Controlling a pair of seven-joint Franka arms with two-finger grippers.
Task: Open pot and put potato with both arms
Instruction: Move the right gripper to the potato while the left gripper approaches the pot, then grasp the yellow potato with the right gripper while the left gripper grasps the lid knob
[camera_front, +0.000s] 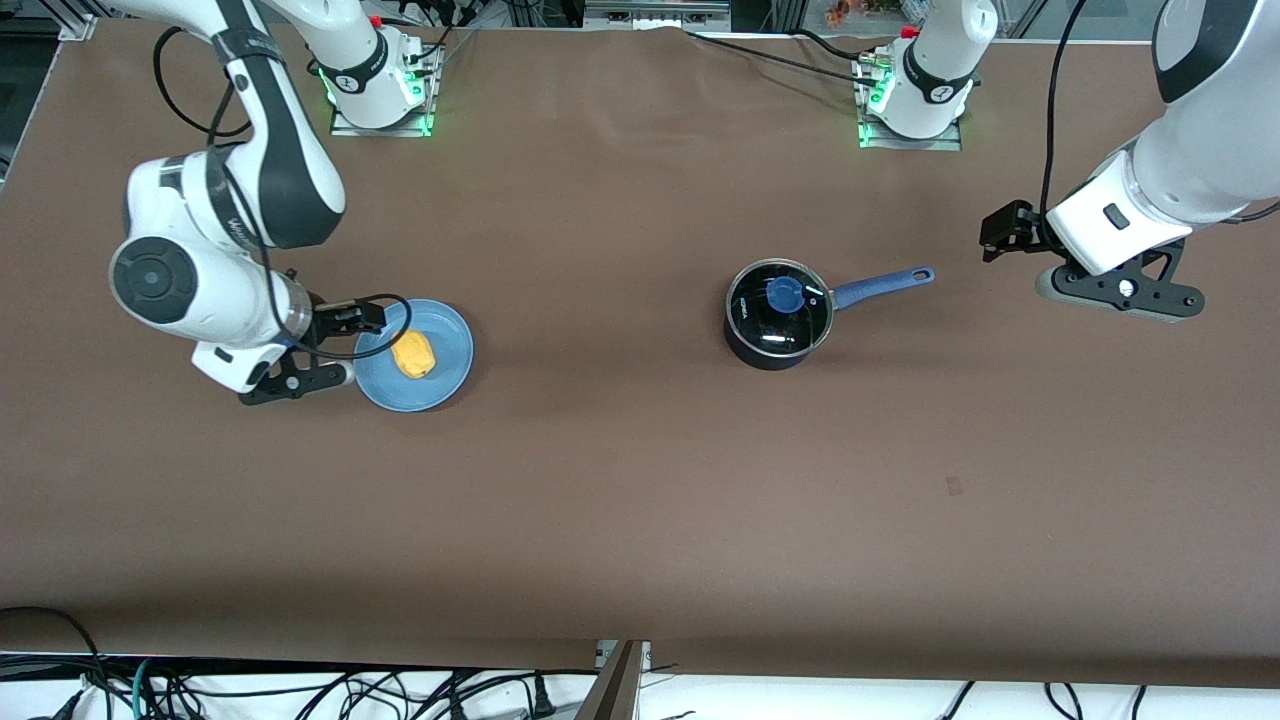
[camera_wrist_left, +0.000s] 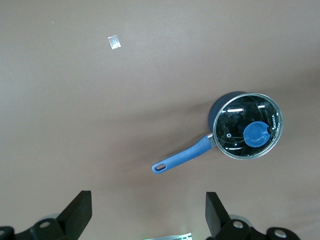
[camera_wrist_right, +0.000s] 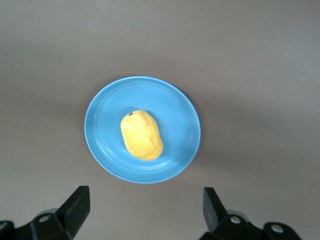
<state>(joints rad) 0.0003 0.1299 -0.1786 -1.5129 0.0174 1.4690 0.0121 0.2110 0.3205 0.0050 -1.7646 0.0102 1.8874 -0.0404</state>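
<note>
While lidded, pot (camera_front: 779, 315) (potato (camera_front: 413, 355) plated)

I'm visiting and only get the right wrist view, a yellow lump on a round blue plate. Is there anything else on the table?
Observer: Yes, a small black saucepan with a long blue handle stands toward the left arm's end of the table.
Operator: Is it open?
Observer: No, its round glass lid with a blue knob sits on it.
Operator: Is anything gripping it?
Observer: No, the left gripper hangs open over bare table beside the handle's tip.
</note>
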